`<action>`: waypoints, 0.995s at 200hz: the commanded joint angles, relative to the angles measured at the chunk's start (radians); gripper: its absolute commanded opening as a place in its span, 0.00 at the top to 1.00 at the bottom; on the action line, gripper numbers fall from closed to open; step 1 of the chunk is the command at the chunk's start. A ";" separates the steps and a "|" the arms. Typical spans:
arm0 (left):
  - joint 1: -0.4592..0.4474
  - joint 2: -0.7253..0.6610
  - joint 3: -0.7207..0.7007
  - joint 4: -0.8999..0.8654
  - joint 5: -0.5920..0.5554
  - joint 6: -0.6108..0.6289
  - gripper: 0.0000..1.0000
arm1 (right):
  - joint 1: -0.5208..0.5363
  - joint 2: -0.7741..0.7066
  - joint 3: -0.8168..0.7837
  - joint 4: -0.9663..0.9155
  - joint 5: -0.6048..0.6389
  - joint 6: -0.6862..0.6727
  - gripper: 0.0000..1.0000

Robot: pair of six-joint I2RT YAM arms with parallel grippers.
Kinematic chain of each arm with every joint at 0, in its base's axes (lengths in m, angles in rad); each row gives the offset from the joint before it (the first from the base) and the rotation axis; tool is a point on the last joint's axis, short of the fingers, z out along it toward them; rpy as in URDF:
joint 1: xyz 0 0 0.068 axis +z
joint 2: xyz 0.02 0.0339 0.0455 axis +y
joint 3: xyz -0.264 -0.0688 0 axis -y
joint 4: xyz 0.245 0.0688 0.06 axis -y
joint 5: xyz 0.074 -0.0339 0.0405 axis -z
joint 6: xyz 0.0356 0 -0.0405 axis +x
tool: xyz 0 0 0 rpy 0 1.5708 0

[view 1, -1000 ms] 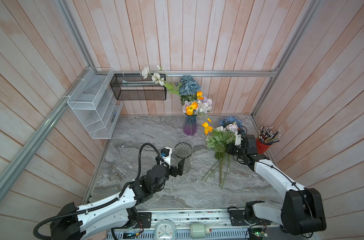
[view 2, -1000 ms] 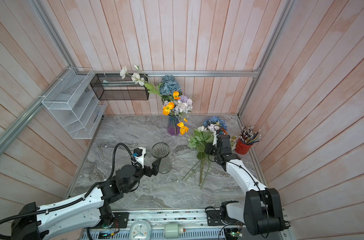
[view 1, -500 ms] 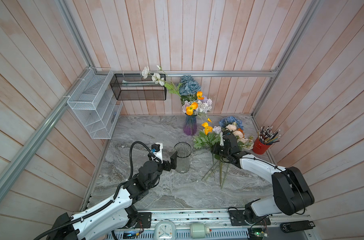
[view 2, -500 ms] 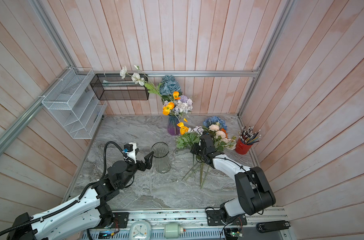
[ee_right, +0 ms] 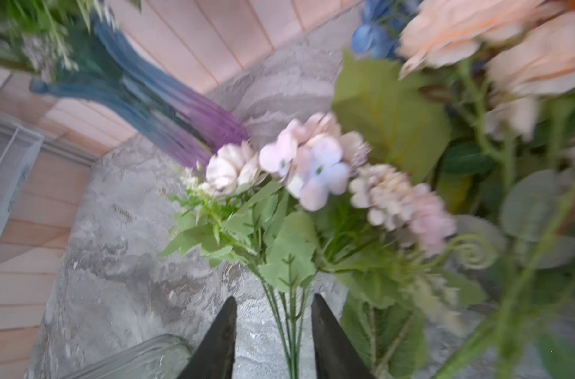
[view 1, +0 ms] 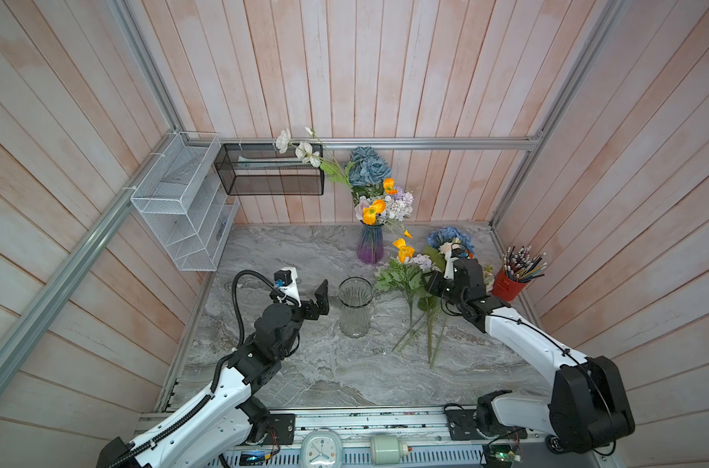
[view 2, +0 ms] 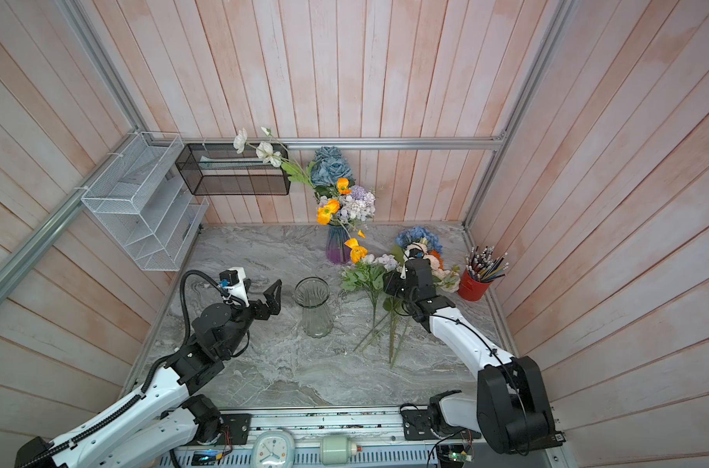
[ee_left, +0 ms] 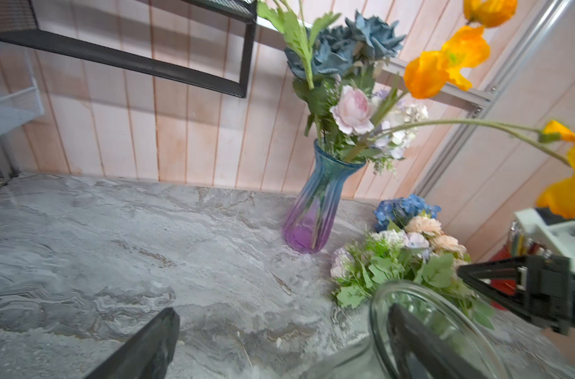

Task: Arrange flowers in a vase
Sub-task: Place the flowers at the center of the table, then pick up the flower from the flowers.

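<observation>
Just right of the clear vase, loose flowers lie on the table. The right gripper stands parted astride their green stems, not pinching them. Left of the vase, the left gripper gapes wide and empty.

Both top views: high over tabletop front edge, angled down toward back wall, whole scene. Wrist views: low, close; both catch purple vase, loose bunch; right blurred.
</observation>
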 commanded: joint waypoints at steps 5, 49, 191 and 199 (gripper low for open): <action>0.084 0.023 0.031 0.012 0.079 -0.010 0.00 | -0.124 -0.031 -0.023 -0.099 -0.053 -0.060 0.62; 0.217 0.093 0.026 0.067 0.229 -0.069 0.00 | -0.240 -0.033 -0.049 -0.210 -0.084 -0.116 0.55; 0.330 0.131 -0.064 0.126 0.380 -0.193 0.00 | -0.237 0.079 -0.209 -0.042 -0.246 -0.021 0.90; 0.331 0.132 -0.065 0.129 0.381 -0.194 0.00 | -0.238 0.062 -0.208 -0.050 -0.240 -0.023 0.94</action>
